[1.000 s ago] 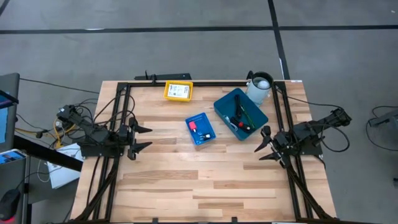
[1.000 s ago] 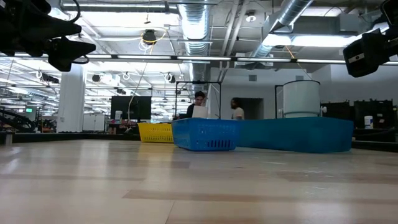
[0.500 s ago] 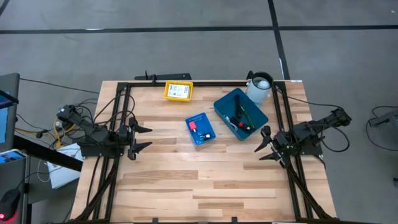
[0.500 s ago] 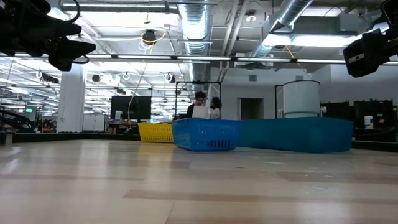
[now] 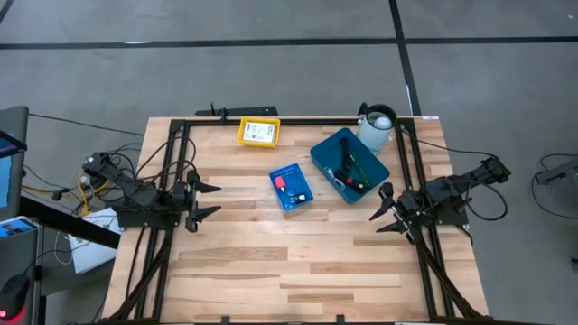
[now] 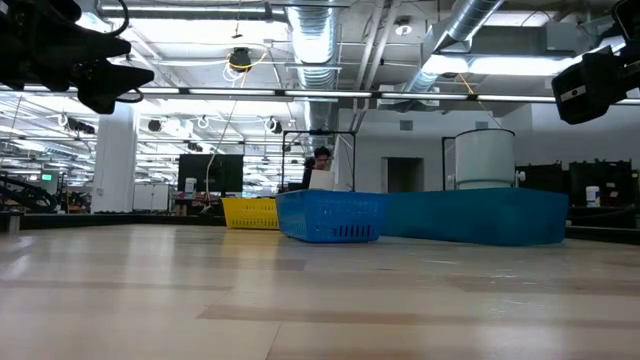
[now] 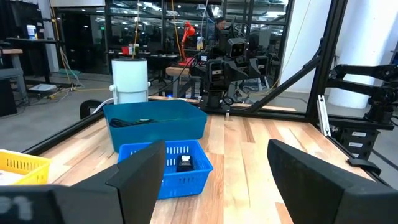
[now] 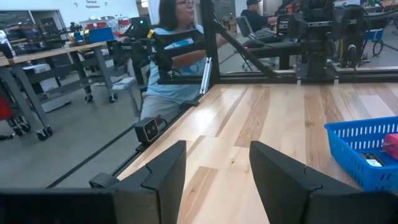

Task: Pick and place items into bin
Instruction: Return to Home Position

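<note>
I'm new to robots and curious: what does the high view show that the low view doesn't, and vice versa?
High view only: the bins' insides, with a pink-red piece in the small blue basket and dark sticks in the large blue bin; left arm and right arm whole at the table's sides, jaws open. Low view only: the room behind, with a person. Both: those bins, the yellow bin, the white cylinder.

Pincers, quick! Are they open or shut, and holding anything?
Left pincer: open, holding nothing, at the table's left side.
Right pincer: open, holding nothing, at the table's right side.
</note>
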